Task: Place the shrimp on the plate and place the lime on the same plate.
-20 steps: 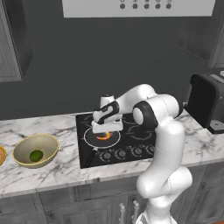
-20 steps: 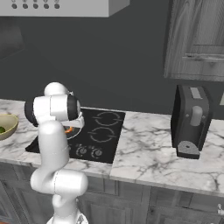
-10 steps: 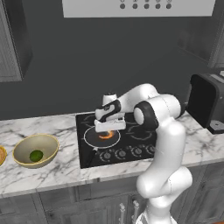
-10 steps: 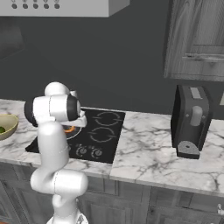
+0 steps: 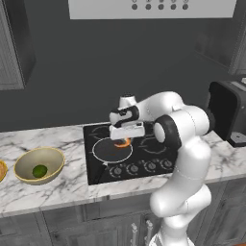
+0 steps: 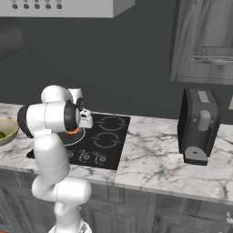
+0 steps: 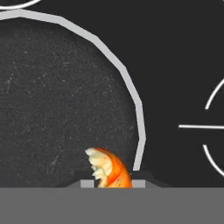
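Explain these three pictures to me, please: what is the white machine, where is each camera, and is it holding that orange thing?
The white machine is a robot arm in a rendered kitchen. Two cameras ride on its base, behind it to the left and right; the third sits on its hand and looks along the gripper. The gripper is shut on the shrimp, a small orange crescent, held above the round dark pan on the black cooktop. Further left on the marble counter, the lime lies in a tan bowl. A dark toaster stands to the right.
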